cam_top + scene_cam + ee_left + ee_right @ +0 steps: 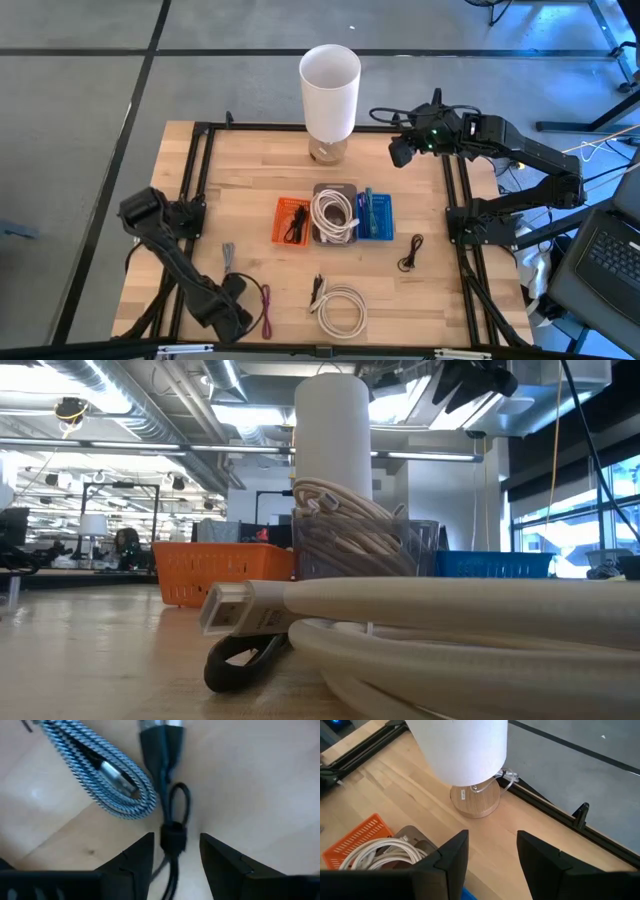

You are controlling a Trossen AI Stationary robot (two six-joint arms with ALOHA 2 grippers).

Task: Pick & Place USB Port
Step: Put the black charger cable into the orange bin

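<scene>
Left tool [176, 857] sits low at the near left of the counter [250, 190], its fingers spread on either side of a black cable [172, 840], which lies flat on the wood and is not yet pinched. In the left wrist view the cable's banded middle lies right between the two fingers, and a blue-grey braided cable [107, 775] curls just beside it. To do this step well, I judge the tool should drop straight down until both fingers touch the wood, then close on the banded part, where the strands are bundled and least likely to slip. It should keep clear of the braided loop so that it does not drag it along.

Further right, mid-counter, stand three small bins in a row: an orange bin [292, 221] with a dark cable inside, a grey bin [335, 190] full of white cable, and a blue bin [378, 216]. A loose white cable coil [342, 308] lies in front of them, and a small black cable [410, 252] lies to their right. A white lamp [329, 88] stands at the far edge.

Right tool [490, 852] hangs high near the lamp, fingers spread and holding nothing, waiting.
</scene>
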